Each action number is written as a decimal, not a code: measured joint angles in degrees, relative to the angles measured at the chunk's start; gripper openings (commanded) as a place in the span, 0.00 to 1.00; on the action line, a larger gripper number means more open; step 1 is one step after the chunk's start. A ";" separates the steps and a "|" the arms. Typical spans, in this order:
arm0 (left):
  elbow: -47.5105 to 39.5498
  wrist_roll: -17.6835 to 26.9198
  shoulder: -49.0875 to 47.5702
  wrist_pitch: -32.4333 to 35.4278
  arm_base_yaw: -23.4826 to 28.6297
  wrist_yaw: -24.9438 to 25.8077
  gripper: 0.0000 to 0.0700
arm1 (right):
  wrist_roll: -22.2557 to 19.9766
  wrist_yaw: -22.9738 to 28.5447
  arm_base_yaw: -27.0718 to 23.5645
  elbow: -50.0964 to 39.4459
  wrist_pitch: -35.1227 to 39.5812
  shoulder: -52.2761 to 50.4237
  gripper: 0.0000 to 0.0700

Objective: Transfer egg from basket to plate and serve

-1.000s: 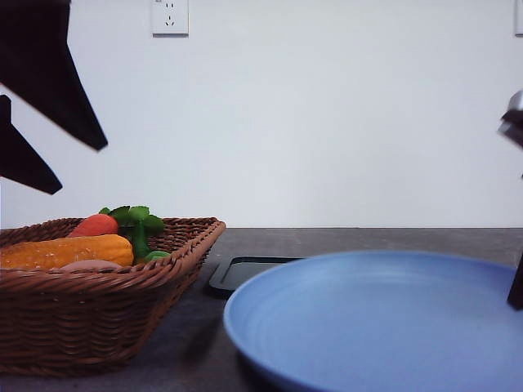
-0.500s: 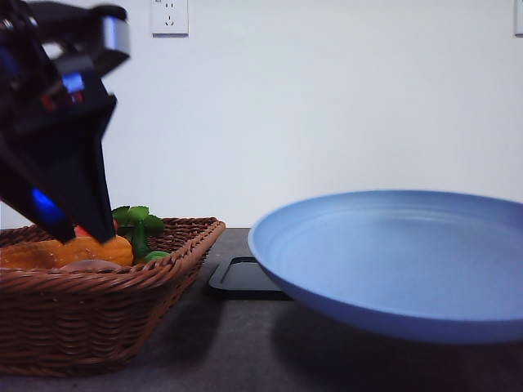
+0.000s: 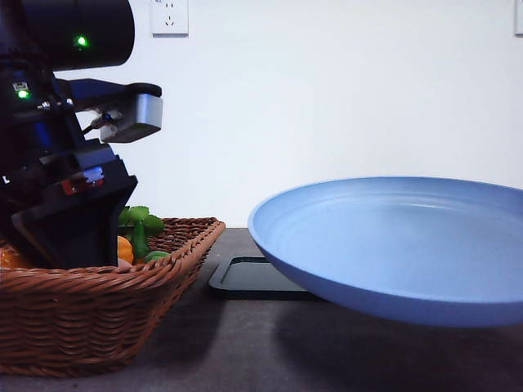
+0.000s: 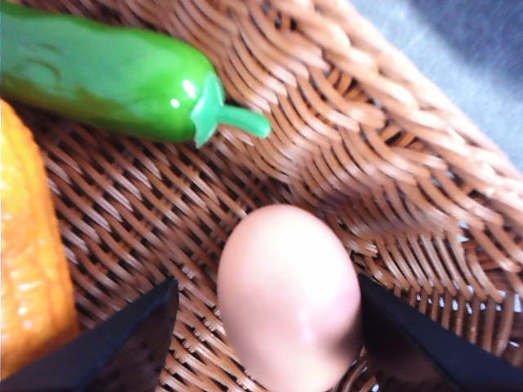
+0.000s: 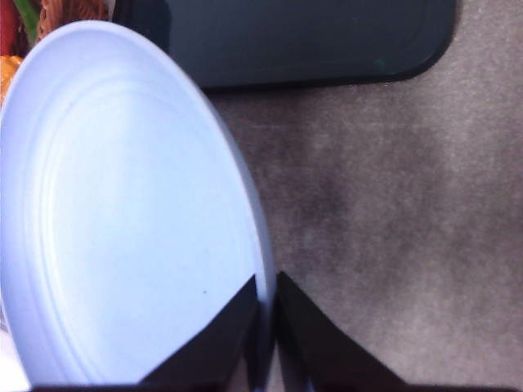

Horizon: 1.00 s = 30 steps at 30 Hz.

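Since a second ago the left gripper (image 4: pixel 265 327) has dropped into the basket (image 3: pixel 98 302) at the left, jaws spread either side of the egg (image 4: pixel 288 296) on its floor, not yet clamped. Close gently, centred. Right gripper (image 5: pixel 265 327) pinches the plate (image 3: pixel 392 245) rim, raised at right.

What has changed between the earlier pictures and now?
The left gripper came down into the basket and now straddles the egg, still open. The plate, gripped at its rim by the right gripper, was lifted off the table. The basket and the black tray stayed put.
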 measured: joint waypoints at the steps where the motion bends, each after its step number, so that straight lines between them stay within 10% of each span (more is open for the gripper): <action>1: 0.01 0.00 0.01 0.01 0.00 -0.01 0.59 | 0.02 0.00 0.00 0.00 0.00 0.00 0.00; 11: 0.05 0.00 0.01 -0.31 0.00 0.00 0.26 | 0.03 0.00 0.00 0.00 0.00 0.00 0.00; 22: 14.01 -0.04 0.07 -15.49 0.00 0.97 0.26 | 1.19 -0.58 -0.03 0.00 0.00 0.04 0.00; 30: 25.98 -5.75 0.05 -8.18 -2.61 15.99 0.26 | 2.90 -5.57 -0.07 0.00 0.00 3.08 0.00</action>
